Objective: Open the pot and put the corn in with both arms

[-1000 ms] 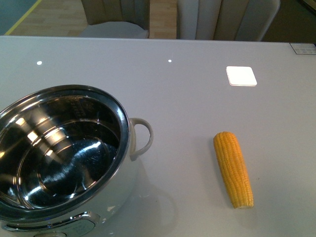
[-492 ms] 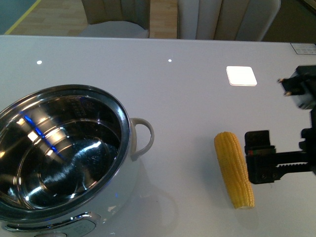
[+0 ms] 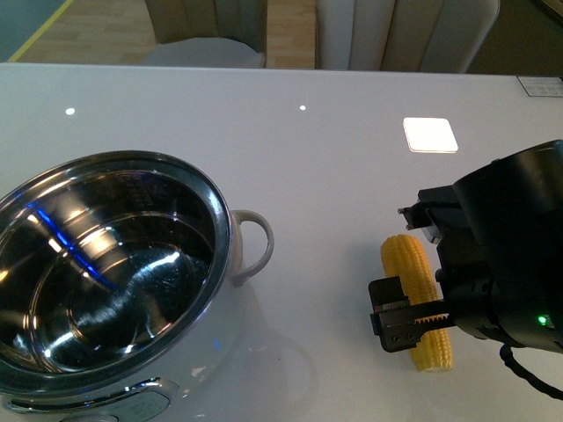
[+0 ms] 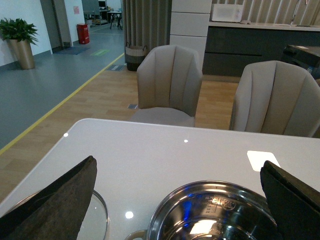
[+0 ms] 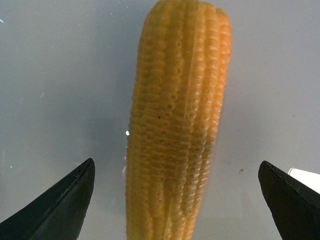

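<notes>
The right hand (image 5: 175, 172) hangs spread wide over the corn (image 5: 177, 115), one finger on each side of the cob, neither touching it. The corn lies flat on the white bench (image 3: 325, 167), directly under this hand. The left hand (image 4: 175, 200) is spread too and holds nothing. The open pot (image 3: 225, 230) stands just under and ahead of it, its lid off.

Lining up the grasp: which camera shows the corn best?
Right wrist view: the corn is large and central, kernel rows sharp, lying between the tips of the open right gripper. Front view: the gripper covers part of it. Left wrist view: no corn.
</notes>
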Tool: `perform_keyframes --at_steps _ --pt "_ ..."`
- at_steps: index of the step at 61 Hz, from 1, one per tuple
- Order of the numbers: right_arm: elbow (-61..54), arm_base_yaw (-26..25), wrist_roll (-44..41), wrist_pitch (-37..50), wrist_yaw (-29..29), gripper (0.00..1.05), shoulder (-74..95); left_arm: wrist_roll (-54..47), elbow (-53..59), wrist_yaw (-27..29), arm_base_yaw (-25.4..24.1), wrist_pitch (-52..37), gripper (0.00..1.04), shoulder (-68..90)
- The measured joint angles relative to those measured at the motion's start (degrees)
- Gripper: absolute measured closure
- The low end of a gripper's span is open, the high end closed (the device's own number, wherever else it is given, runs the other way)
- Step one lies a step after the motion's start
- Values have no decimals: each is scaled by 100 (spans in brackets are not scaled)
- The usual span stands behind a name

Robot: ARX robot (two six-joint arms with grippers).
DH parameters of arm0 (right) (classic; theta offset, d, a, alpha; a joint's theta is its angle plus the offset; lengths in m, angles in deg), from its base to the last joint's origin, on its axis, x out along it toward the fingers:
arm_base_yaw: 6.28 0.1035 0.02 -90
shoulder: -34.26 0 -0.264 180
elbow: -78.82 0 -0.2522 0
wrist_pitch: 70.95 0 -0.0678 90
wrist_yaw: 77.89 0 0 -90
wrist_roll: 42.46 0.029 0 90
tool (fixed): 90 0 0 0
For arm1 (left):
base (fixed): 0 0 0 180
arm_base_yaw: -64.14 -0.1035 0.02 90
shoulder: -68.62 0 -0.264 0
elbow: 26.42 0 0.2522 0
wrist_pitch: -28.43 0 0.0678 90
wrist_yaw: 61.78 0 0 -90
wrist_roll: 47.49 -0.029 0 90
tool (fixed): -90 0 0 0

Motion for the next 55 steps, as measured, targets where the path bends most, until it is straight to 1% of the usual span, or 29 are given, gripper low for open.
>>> perform_keyframes --at_steps 20,22,26,29,33,34,38,45,55 --pt "341 -28 -39 116 -9 9 695 0 0 0 0 0 7 0" --pt "413 -39 -42 109 -20 13 796 0 0 0 0 0 7 0" --pt "487 -61 -46 83 -44 28 916 0 0 2 0 0 7 0" --pt "509 -57 -63 83 -68 35 927 0 0 0 0 0 7 0" --pt "514 -22 -111 120 -74 49 933 0 0 0 0 0 7 0" --pt "509 -15 -125 149 -83 54 931 0 0 0 0 0 7 0" --pt "479 -11 -125 201 -96 65 916 0 0 0 0 0 7 0" --pt "280 -37 -13 284 -33 74 695 0 0 0 0 0 7 0" --pt "52 -232 634 195 396 81 -334 0 0 0 0 0 7 0"
